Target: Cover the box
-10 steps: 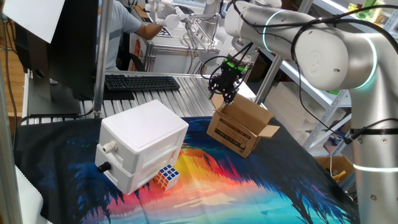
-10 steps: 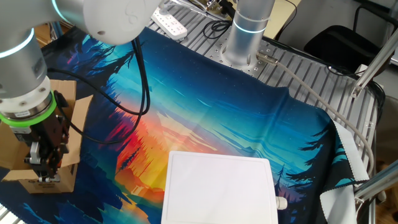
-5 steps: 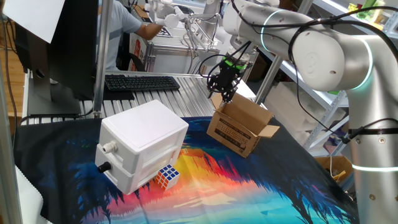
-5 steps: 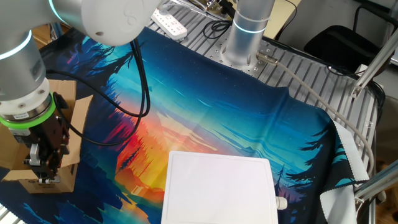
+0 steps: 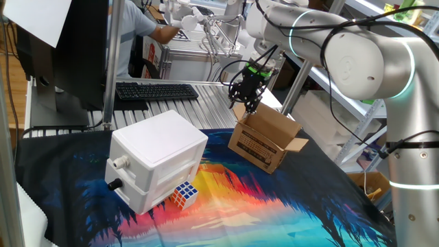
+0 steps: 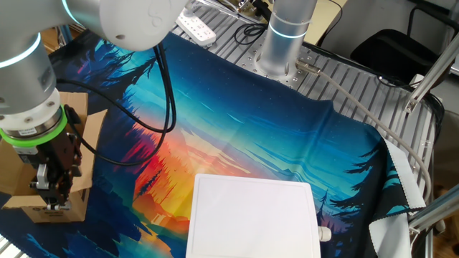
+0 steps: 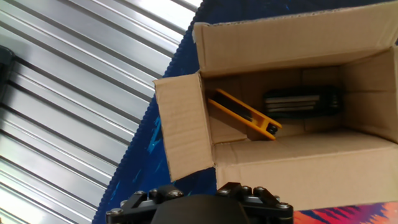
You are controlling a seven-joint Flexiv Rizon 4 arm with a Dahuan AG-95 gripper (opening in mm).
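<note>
You won't get any readable text here: the box (image 5: 264,140) has a black printed block on its side panel facing one fixed view, but it's too small and blurred to make out a single word or number. Nothing legible on the white plastic box (image 5: 156,156), the Rubik's cube (image 5: 184,194) or the keyboard (image 5: 156,90) either. Hand view shows the box's open inside with no print you can read.
</note>
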